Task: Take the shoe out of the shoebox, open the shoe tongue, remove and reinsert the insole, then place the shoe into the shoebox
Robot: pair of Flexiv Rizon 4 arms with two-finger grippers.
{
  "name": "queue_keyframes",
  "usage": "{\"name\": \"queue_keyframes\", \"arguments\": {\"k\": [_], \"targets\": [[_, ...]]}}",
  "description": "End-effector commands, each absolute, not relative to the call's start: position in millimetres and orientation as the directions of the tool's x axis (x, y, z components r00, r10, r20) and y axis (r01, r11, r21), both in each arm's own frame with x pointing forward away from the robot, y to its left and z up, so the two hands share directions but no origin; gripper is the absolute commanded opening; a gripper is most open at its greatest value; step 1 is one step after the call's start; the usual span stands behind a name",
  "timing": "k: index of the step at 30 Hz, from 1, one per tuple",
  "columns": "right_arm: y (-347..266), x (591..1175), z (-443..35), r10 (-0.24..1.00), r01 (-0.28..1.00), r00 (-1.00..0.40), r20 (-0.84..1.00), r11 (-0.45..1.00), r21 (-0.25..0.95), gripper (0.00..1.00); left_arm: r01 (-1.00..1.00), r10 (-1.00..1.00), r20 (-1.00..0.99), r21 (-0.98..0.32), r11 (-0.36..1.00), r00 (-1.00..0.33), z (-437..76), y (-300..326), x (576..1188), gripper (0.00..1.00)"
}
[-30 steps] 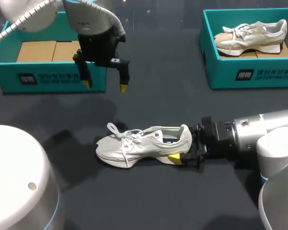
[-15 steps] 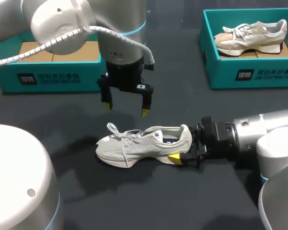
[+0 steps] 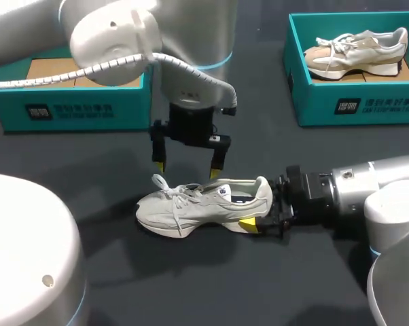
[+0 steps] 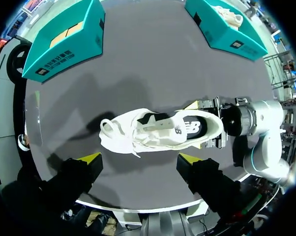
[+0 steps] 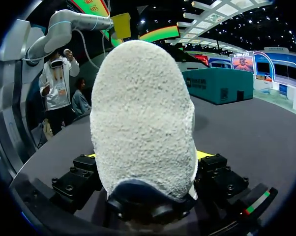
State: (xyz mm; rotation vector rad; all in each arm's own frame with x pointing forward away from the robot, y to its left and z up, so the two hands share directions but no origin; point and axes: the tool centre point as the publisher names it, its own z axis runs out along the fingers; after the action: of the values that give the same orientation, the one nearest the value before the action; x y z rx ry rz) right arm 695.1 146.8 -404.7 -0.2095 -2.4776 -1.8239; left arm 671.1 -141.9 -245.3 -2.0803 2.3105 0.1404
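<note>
— Head view first: how far along is it?
— Early, I'd judge. The shoe (image 3: 204, 204) is out of the shoebox (image 3: 89, 112) at far left and lies on its sole mid-table, toe to the left. The right gripper (image 3: 262, 207) is clamped on the heel. The left gripper (image 3: 187, 170) hangs just above the laces, fingers spread, holding nothing. Opening the tongue, the insole work and the return to the box all look undone.
— Left wrist view?
— The shoe (image 4: 160, 130) lies ahead of the left gripper (image 4: 138, 160), within the span of its parted fingers but untouched. The tongue (image 4: 155, 125) lies by the laces, clear of the opening (I can make out the insole beneath).
— Right wrist view?
— Mostly heel: the shoe (image 5: 143, 118) fills it, the right gripper (image 5: 147, 160) pressing from both sides.
— And the surface?
— A dark matte table (image 3: 259, 285). A second box (image 3: 354, 102) at far right holds another shoe (image 3: 357, 51). Both boxes stand well apart from the shoe being worked on.
</note>
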Motion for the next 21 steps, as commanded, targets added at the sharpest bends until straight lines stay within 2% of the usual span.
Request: {"name": "queue_keyframes", "arguments": {"k": [1, 10, 21], "targets": [[149, 694, -405, 0.075, 0.145, -0.989, 0.128, 0.295, 0.945, 0.0, -0.996, -0.986, -0.14, 0.042, 0.082, -0.088, -254, -157, 675, 1.0], [149, 694, -405, 0.075, 0.145, -0.989, 0.128, 0.295, 0.945, 0.0, -0.996, -0.986, -0.14, 0.042, 0.082, -0.088, -254, -157, 675, 1.0], [149, 694, -405, 0.075, 0.145, -0.989, 0.128, 0.295, 0.945, 0.0, -0.998, -0.978, -0.209, 0.064, -0.027, 0.013, -297, -174, 685, 1.0]]}}
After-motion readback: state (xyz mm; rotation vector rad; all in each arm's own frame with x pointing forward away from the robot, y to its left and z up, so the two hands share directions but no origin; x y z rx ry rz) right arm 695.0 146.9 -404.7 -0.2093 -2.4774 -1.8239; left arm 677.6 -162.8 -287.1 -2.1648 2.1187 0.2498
